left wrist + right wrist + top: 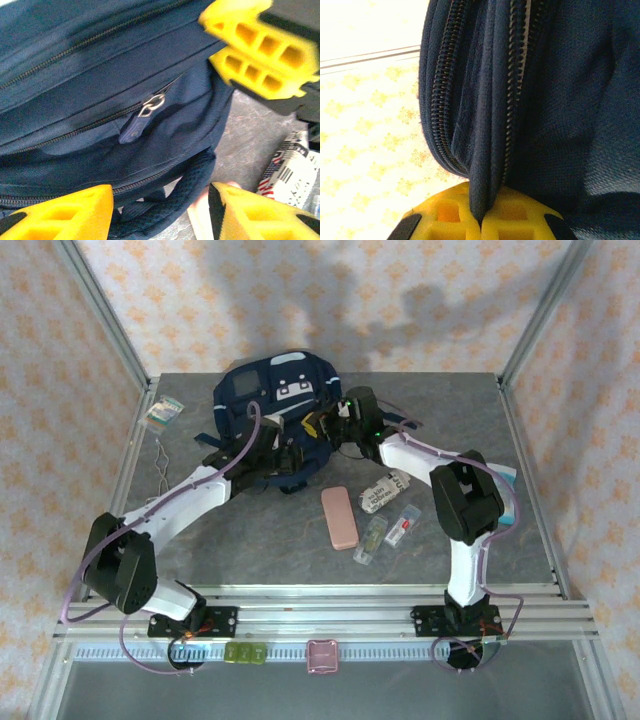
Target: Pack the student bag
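Right gripper clamped on student bag fold, left gripper apart below zipper pull, bag's inside hidden

The large navy-blue fabric backpack with light grey patches lies front panel up at the far middle of the grey table, zip lines running along its side.
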Controlling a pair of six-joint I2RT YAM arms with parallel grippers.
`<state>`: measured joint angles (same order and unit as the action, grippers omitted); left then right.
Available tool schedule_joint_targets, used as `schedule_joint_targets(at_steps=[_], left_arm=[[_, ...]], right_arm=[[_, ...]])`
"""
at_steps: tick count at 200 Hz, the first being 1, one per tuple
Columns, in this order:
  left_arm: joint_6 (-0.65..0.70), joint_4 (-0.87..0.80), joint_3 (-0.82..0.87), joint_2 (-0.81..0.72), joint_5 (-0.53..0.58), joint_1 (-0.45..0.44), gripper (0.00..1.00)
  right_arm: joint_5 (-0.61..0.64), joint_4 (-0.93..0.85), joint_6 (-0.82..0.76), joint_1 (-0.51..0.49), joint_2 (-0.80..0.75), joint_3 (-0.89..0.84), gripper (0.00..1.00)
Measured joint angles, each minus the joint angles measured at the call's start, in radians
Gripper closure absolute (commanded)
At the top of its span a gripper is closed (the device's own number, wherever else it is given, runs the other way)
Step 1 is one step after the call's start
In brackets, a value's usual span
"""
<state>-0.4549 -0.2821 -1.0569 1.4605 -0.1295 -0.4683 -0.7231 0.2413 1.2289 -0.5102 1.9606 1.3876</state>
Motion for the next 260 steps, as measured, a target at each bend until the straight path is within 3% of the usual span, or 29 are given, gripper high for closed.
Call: schedule_joint_targets(at_steps=[55,113,123,142,166,177,183,194,207,229,246,260], left_arm=[[0.011,0.187,0.115,0.003,0.003,0.026,0.36],[0.011,0.441,0.226,0.003,-0.044,0.07,0.37],[0.01,0.484,0.235,0.003,-0.056,0.076,0.41],[0.016,0.558,0.248,0.003,-0.08,0.083,0.59],[0.016,0.624,0.256,0.003,-0.116,0.096,0.59],[0.015,0.636,0.256,0.003,-0.126,0.098,0.85],[0.018,0.642,0.256,0.003,-0.132,0.099,0.89],[0.021,0.654,0.256,0.005,-0.136,0.105,0.85],[0.023,0.671,0.256,0.011,-0.155,0.116,0.7],[0.017,0.689,0.256,0.018,-0.19,0.119,0.71],[0.008,0.7,0.256,0.026,-0.22,0.133,0.55],[0.001,0.706,0.256,0.028,-0.239,0.135,0.54]], right_arm=[[-0.01,0.007,0.002,-0.001,0.0,0.006,1.0],[-0.031,0.015,0.016,-0.005,0.0,0.038,1.0],[-0.034,0.021,0.016,-0.006,0.0,0.039,1.0],[-0.039,0.024,0.016,-0.011,0.0,0.04,1.0],[-0.04,0.029,0.016,-0.019,0.0,0.04,1.0],[-0.04,0.032,0.016,-0.019,0.0,0.042,1.0],[-0.041,0.032,0.016,-0.019,0.0,0.043,1.0],[-0.041,0.033,0.016,-0.019,0.0,0.049,1.0],[-0.043,0.035,0.016,-0.019,0.001,0.055,1.0],[-0.043,0.036,0.016,-0.02,0.002,0.055,1.0],[-0.044,0.036,0.016,-0.02,0.006,0.055,1.0],[-0.044,0.036,0.016,-0.02,0.01,0.055,1.0]])
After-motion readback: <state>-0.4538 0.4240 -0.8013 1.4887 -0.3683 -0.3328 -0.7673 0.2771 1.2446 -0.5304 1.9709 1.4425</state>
